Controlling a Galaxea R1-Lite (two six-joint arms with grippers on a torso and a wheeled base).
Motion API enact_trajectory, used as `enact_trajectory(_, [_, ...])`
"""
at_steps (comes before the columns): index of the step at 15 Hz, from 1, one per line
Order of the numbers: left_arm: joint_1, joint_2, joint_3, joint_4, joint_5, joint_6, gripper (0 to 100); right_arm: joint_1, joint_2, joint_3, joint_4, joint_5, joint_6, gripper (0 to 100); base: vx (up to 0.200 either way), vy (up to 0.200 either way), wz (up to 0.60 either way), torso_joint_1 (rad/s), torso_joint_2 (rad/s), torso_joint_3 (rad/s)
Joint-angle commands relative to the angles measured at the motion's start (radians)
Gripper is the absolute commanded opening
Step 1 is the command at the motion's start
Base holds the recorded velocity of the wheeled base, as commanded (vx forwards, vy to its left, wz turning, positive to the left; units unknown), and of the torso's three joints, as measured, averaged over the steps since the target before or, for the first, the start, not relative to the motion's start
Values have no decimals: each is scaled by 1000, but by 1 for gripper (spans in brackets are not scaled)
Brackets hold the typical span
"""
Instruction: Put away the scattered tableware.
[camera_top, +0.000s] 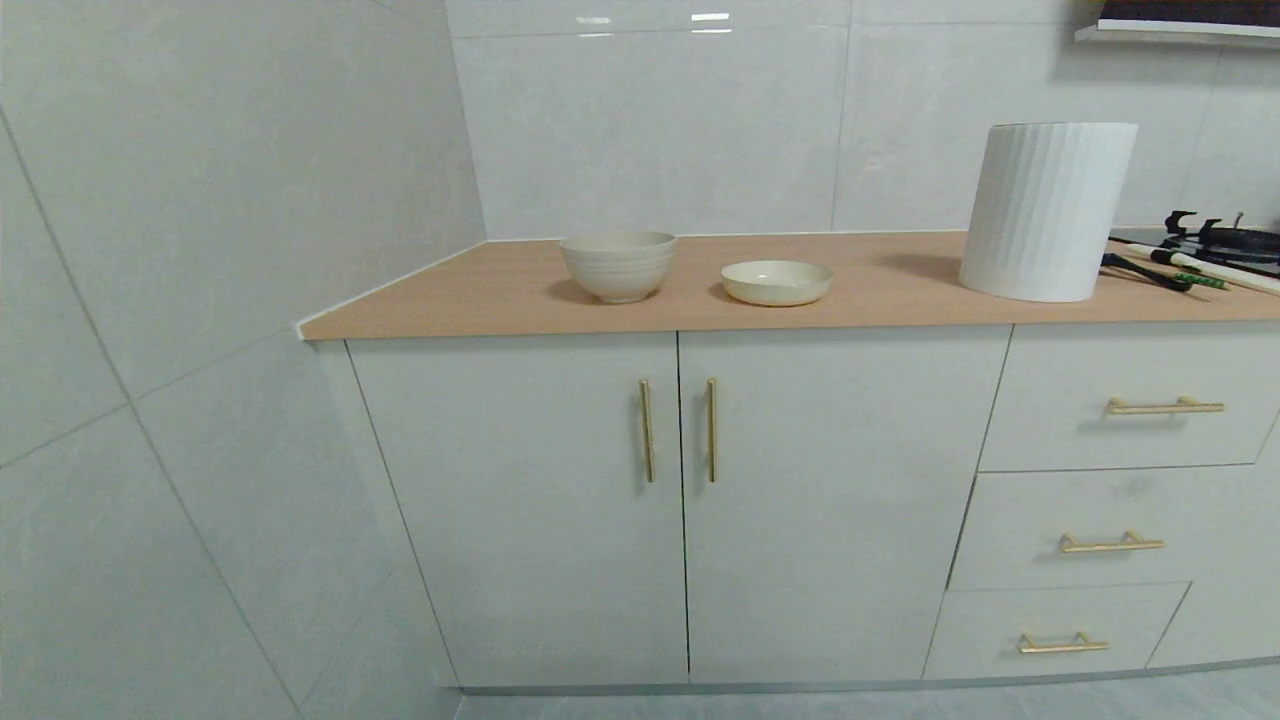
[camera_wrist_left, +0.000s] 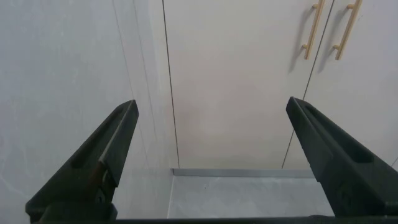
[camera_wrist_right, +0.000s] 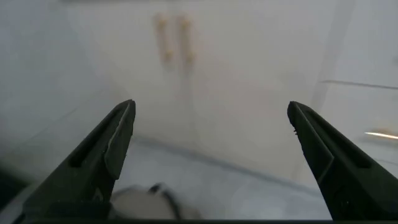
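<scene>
A ribbed beige bowl stands on the wooden countertop, left of centre. A shallow cream dish sits just to its right, apart from it. My left gripper is open and empty, held low in front of the white cabinet doors near the floor. My right gripper is also open and empty, low before the same doors.
A tall white ribbed cylinder stands on the counter at the right, with chopsticks and dark utensils beyond it. Two cabinet doors with gold handles are below the dishes; three drawers are to the right. A tiled wall closes the left.
</scene>
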Motion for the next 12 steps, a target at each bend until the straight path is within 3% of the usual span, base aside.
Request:
enact_trajectory(1, [0, 0, 0, 0, 1, 0, 100, 114, 483, -160, -111, 126, 12, 100, 0, 0, 0, 0, 0, 0])
enact_trajectory(5, [0, 0, 0, 0, 1, 0, 100, 189, 754, -235, -249, 129, 10, 100, 0, 0, 0, 0, 0, 0])
enact_trajectory(7, [0, 0, 0, 0, 1, 0, 100, 241, 964, -326, -398, 128, 13, 100, 0, 0, 0, 0, 0, 0])
enact_trajectory(12, [0, 0, 0, 0, 1, 0, 100, 348, 1274, -567, -422, 129, 30, 100, 0, 0, 0, 0, 0, 0])
